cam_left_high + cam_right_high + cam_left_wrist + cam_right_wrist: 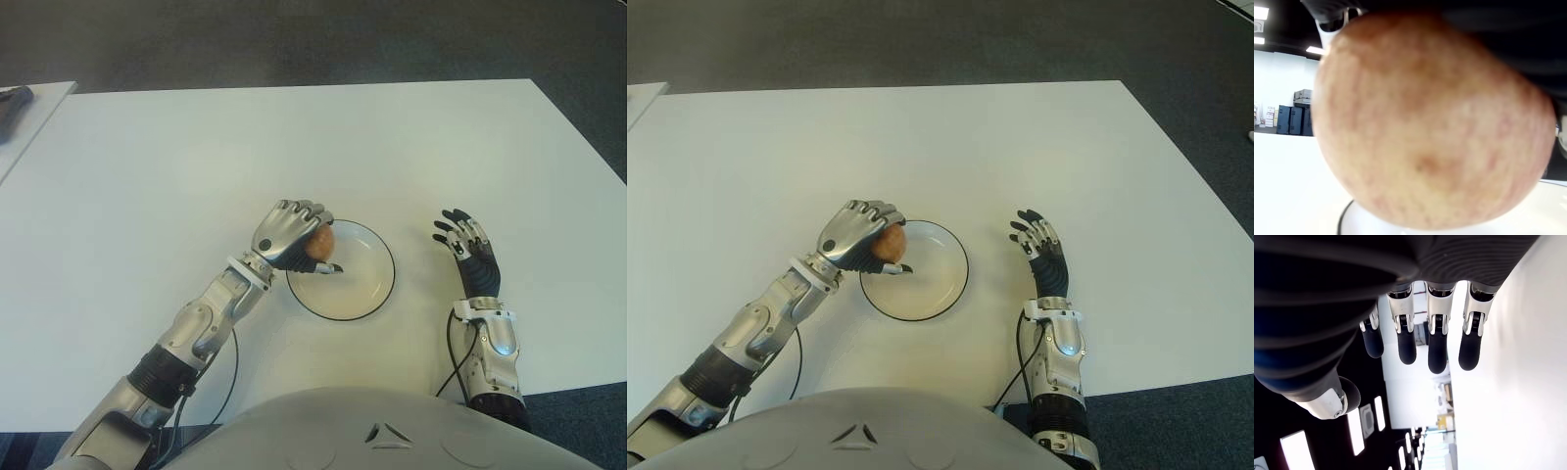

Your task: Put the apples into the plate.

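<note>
A round apple, its skin a mottled reddish tan with faint streaks, sits clasped in my left hand, just left of centre in the head view. My curled silver-and-black fingers wrap over its top. It is held over the left inner edge of the plate; I cannot tell whether it touches the dish. In the left wrist view the apple fills nearly the whole frame, with the plate's dark rim curving beneath it.

The plate is a shallow, smooth, cream-white circle outlined by a thin black rim, at the centre of the frame, slightly low.

My right hand shows to the right of the plate, well apart from it, holding nothing, its dark ribbed fingers extended and slightly spread.

Everything lies on a plain, matte white table filling most of the view. Beyond its far edge, across the top of the frame, is dark grey carpeted floor. The corner of a second white table shows at upper left.
</note>
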{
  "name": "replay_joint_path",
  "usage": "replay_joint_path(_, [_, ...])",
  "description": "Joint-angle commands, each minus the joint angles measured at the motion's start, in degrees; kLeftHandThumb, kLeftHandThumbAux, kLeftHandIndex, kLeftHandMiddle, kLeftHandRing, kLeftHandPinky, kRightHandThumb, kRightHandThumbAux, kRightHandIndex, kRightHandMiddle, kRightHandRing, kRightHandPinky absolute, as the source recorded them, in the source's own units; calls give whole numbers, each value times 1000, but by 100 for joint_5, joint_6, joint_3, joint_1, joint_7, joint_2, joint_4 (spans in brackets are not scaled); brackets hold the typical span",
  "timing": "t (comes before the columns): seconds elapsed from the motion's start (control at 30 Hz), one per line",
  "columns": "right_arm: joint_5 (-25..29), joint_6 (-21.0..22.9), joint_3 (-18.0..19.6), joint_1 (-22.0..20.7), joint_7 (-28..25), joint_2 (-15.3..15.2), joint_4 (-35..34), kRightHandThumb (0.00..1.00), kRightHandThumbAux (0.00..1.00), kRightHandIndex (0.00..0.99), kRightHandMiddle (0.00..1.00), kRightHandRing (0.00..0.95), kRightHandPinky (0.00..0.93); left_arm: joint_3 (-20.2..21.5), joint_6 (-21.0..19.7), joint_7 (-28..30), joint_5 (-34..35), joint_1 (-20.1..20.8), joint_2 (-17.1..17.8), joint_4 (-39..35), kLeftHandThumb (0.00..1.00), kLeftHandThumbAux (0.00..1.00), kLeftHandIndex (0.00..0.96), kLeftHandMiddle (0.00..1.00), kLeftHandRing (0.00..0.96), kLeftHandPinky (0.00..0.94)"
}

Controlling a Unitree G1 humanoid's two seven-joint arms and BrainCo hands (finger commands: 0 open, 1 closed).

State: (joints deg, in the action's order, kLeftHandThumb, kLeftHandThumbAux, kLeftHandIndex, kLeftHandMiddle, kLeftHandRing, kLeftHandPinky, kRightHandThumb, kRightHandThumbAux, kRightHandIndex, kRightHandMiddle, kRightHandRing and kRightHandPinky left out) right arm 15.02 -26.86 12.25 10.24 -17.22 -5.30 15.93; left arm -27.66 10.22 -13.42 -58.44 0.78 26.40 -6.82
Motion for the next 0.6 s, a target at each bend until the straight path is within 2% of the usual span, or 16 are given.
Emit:
replay_joint_path(0.03, [72, 202, -49, 135, 4, 104, 12, 416, 580, 153, 217, 249, 296, -60, 72, 350, 10, 57, -8, -61, 949, 650, 383, 499, 534, 789])
replay_joint_path(0.27, [72, 237, -60, 179, 21, 127, -82, 409, 576, 153, 217, 249, 291, -155, -41, 964, 8, -51, -103, -149, 948, 651, 382, 499, 530, 789])
replay_joint_path(0.6, [35, 318, -83, 207, 53, 130, -166, 405, 571, 158, 218, 248, 289, -331, 51, 826, 0, -56, -292, 278, 950, 650, 385, 505, 527, 781])
